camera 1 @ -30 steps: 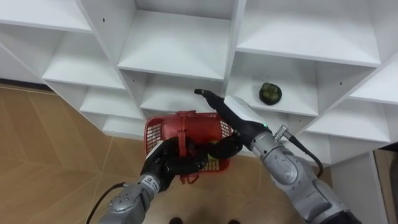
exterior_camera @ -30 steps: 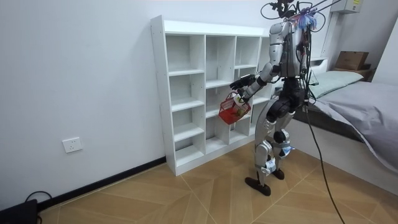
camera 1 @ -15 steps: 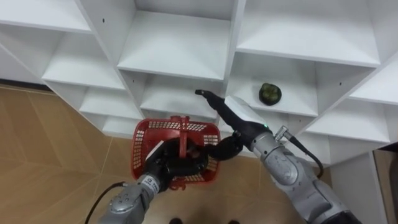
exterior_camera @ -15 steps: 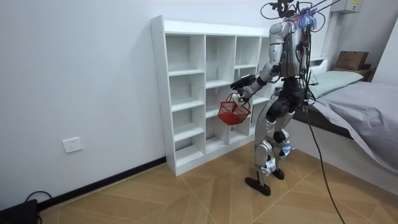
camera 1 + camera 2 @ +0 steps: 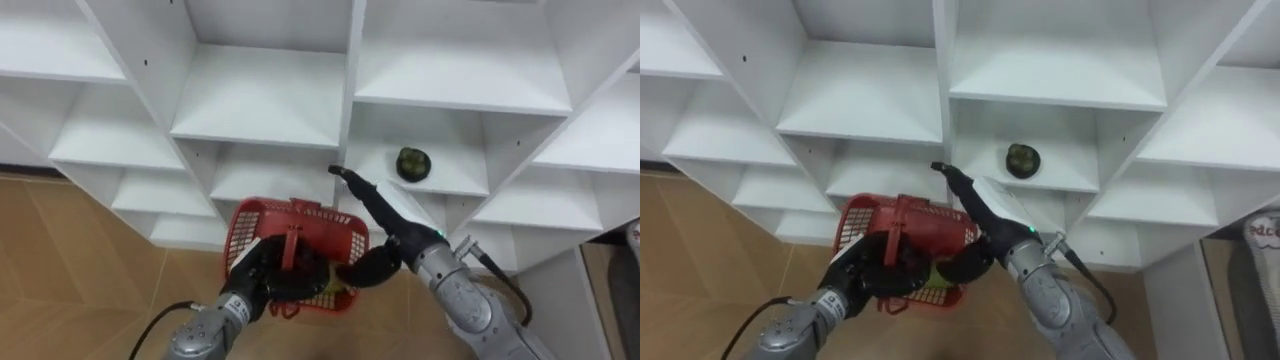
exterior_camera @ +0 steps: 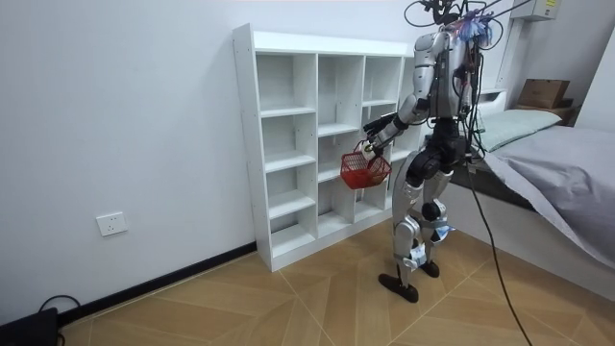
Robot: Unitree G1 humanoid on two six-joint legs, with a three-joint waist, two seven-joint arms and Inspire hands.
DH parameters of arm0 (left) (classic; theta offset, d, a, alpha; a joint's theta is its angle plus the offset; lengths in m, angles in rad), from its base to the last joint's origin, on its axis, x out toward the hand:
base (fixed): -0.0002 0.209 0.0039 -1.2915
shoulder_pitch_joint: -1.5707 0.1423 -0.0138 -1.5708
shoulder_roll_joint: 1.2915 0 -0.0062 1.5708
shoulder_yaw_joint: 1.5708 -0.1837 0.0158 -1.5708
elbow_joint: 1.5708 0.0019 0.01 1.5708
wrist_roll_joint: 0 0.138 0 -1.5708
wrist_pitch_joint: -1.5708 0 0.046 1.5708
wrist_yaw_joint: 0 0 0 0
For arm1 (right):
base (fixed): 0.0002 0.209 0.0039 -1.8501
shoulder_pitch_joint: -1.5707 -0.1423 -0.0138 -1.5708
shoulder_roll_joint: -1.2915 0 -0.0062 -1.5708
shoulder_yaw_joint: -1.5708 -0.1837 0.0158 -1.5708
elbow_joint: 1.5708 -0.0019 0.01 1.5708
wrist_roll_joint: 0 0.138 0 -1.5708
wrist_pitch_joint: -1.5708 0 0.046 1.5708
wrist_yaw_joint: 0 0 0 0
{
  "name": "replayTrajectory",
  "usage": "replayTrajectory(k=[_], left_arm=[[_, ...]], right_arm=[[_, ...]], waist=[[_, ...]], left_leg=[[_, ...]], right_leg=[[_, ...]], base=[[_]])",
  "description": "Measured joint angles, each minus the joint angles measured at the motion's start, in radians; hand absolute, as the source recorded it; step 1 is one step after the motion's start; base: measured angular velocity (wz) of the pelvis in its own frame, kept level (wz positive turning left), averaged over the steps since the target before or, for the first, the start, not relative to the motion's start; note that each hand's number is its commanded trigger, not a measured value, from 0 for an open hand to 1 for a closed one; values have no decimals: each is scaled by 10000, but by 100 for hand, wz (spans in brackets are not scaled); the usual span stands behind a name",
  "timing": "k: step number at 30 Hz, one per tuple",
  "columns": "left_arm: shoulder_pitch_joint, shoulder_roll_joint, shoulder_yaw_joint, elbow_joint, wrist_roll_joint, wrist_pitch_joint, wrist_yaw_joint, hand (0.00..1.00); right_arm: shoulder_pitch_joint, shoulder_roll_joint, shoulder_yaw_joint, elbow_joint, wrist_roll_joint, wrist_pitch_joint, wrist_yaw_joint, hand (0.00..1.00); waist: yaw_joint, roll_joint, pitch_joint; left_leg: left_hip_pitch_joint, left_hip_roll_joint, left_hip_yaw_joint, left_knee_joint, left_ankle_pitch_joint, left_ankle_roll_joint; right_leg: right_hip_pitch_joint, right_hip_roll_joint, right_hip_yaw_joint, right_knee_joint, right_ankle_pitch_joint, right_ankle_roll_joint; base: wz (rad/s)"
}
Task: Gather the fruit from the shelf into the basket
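Observation:
A dark green round fruit [image 5: 412,162] lies on a white shelf in the cubby right of the centre divider. My right hand [image 5: 385,212] reaches up toward that cubby with straight fingers; their tips are left of the fruit and clear of it, and the thumb hangs by the basket's right rim. The red mesh basket [image 5: 335,232] hangs below the shelves, with my left hand [image 5: 258,283] shut on its upright handle. Something yellow-green [image 5: 930,281] shows inside the basket. In the room view I stand facing the shelf unit with the basket [image 6: 363,170] held out in front.
The white shelf unit [image 6: 288,144] has many open cubbies, with upright dividers [image 5: 345,110] between them. Wooden floor [image 5: 60,260] lies below. A bed [image 6: 557,163] stands at the room view's right, behind me.
The basket swung left, then back to the right under my left hand. My right hand's fingertips are nearer the fruit. The whole view has shifted as my upper body moved toward the shelves.

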Motion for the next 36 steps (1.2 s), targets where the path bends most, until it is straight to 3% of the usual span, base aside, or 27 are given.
replayTrajectory(k=[1, 12, 28, 36], left_arm=[[86, 6, 3, 0, 1, 0, 0, 100], [591, 166, 43, 0, 393, 29, 80, 100], [678, 157, 33, -61, 414, 28, 241, 100], [1028, 186, 211, -428, 590, 40, 198, 100]], right_arm=[[0, -9, -72, -6, 0, 0, -14, 0], [366, 8, -449, -506, 18, -3, -223, 0], [751, 21, -601, -1013, -177, -13, -985, 0], [788, -43, -918, -1036, -521, -13, -1066, 0]], waist=[[-15, 8, -43], [-407, 107, -114], [-554, 103, -120], [-548, 100, -117]], left_leg=[[62, 1, 45, -36, 2, -1], [1032, 1, 129, -376, -8, -9], [1423, -20, 187, -518, -15, -10], [1556, -14, 311, -623, -16, -10]], right_leg=[[21, 0, 22, 2, 0, 0], [944, 37, 120, -309, -32, 59], [1207, 65, 263, -350, -49, 80], [1263, 82, 322, -339, -49, 81]], base=[[-11], [-1], [-2], [-4]])
